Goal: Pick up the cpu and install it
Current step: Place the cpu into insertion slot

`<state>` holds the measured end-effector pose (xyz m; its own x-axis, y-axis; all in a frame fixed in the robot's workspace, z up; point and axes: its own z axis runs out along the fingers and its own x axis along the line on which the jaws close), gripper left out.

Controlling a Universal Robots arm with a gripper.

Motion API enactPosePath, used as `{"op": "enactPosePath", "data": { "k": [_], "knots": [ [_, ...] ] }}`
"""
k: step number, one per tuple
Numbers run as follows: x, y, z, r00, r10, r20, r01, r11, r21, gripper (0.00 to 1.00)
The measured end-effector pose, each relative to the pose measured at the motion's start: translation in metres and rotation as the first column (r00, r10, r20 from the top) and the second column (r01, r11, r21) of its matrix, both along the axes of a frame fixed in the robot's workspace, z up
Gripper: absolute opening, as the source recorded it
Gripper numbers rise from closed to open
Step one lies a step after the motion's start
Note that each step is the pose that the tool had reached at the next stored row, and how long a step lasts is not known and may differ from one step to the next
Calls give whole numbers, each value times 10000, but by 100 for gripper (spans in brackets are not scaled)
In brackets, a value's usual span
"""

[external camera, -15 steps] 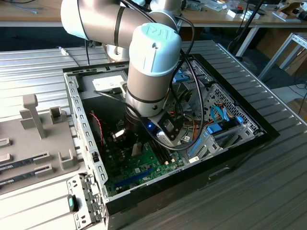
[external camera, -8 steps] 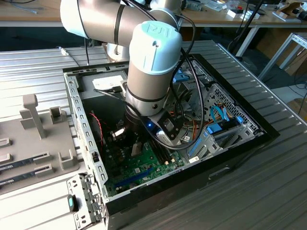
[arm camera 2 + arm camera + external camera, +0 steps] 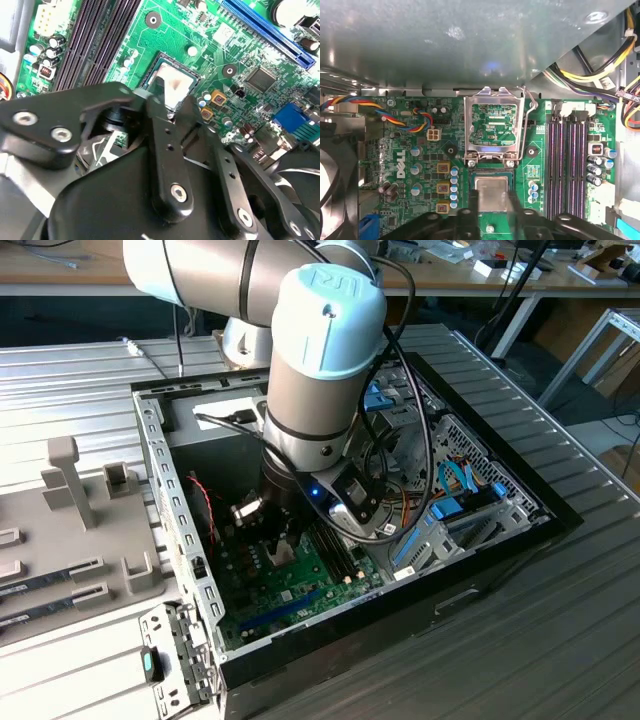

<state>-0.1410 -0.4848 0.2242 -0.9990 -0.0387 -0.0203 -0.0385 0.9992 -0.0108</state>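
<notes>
The open computer case [image 3: 480, 540] lies on the bench [image 3: 90, 380], and the arm reaches down into it over the green motherboard [image 3: 415, 150]. The socket frame [image 3: 492, 125] stands hinged open. Just beside it the cpu [image 3: 491, 189] sits flat in the socket, and the hand [image 3: 172, 107] is clamped on its two opposite edges. I judge the chip light, stiff and fragile underneath, so the thin edges are the right place to hold.
</notes>
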Motion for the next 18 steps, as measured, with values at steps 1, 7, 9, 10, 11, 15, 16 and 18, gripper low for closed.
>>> {"op": "enactPosePath", "data": {
  "k": [1, 7, 9, 10, 11, 15, 16, 18],
  "knots": [
    [2, 0, 0, 10000, -1, -3, 1, 10000, 0, 24],
    [209, 0, -4, 9997, 15, -244, -15, 10000, 0, 11],
    [322, 1, -5, 9994, 33, -333, -32, 10000, 7, 11],
    [349, 0, -4, 9994, 36, -343, -35, 10000, 10, 11],
    [389, 0, 5, 9994, 37, -356, -37, 10000, 15, 11],
    [501, 8, 19, 9991, 40, -426, -37, 10000, 62, 11],
    [516, 12, 21, 9990, 40, -434, -38, 10000, 64, 11],
    [523, 13, 21, 9990, 39, -439, -36, 10000, 64, 11]
  ]
}}
